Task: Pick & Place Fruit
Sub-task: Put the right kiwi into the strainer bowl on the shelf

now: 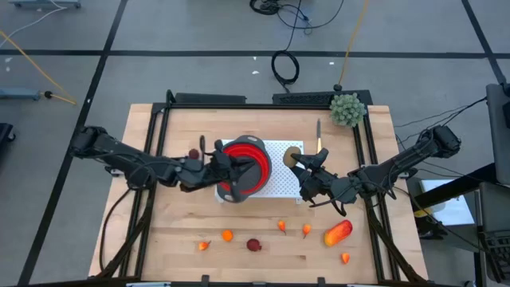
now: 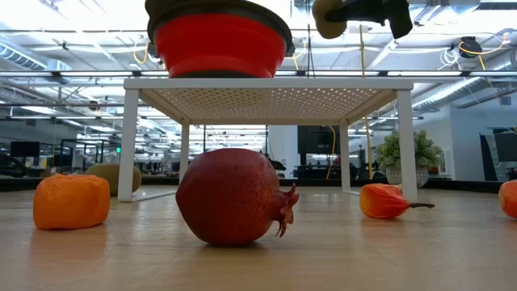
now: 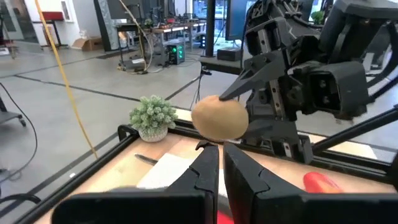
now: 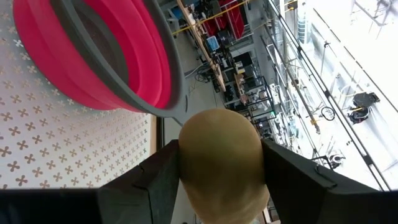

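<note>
A brown oval fruit (image 1: 292, 157) hangs above the right end of the white perforated stand (image 1: 280, 185), with my right gripper (image 1: 298, 164) shut on it. A red bowl (image 1: 244, 167) with a grey rim stands on that stand. My left gripper (image 1: 225, 165) is shut and holds nothing. It hovers over the bowl, pointing level toward the brown fruit (image 3: 219, 118). On the table lie two dark red balls (image 1: 253, 245) (image 1: 194, 154), several orange bits (image 1: 227, 235) and a red-orange oblong (image 1: 338, 233). My right gripper pinches the brown fruit (image 4: 221, 162) by its two opposite sides (image 4: 186, 165) between its two fingers (image 4: 155, 180). The fingers come level from the table's right side. The fruit is lifted clear, just right of the bowl's rim (image 4: 165, 74).
A green bushy ball (image 1: 347, 109) stands at the far right corner, and a slim knife (image 1: 318, 135) lies near it. A black frame (image 1: 159, 143) edges the wooden table. Most loose fruit sits along the near half of the table.
</note>
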